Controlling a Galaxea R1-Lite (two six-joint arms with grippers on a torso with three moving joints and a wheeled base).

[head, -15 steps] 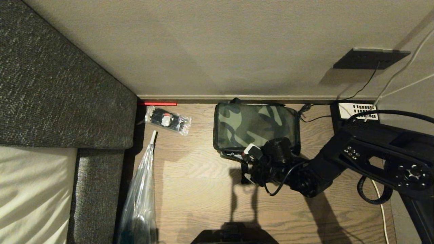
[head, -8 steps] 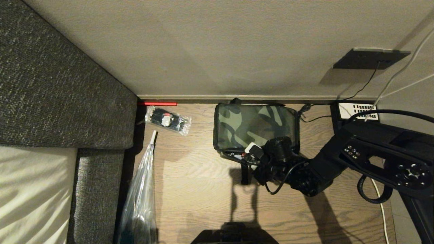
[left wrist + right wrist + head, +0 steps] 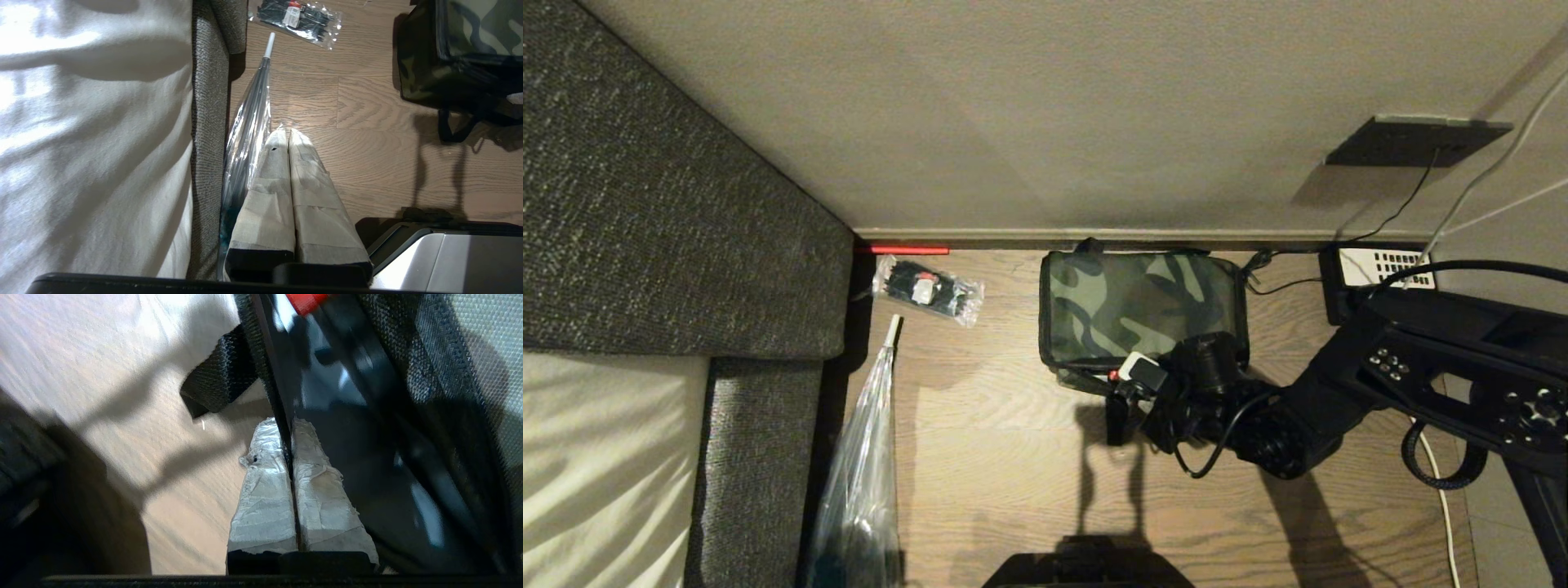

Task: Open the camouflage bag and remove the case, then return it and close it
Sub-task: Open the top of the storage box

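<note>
The right gripper (image 3: 1123,390), pinched shut on a thin black edge at the six o'clock side of the camouflage bag (image 3: 1139,306) by the wall, could lose that thin hold if it pulls askew, while the left gripper (image 3: 288,141) hangs closed and empty.

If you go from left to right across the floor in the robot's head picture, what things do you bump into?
Grey sofa → clear plastic bag → small clear packet → camouflage bag → right gripper → white vented box.
</note>
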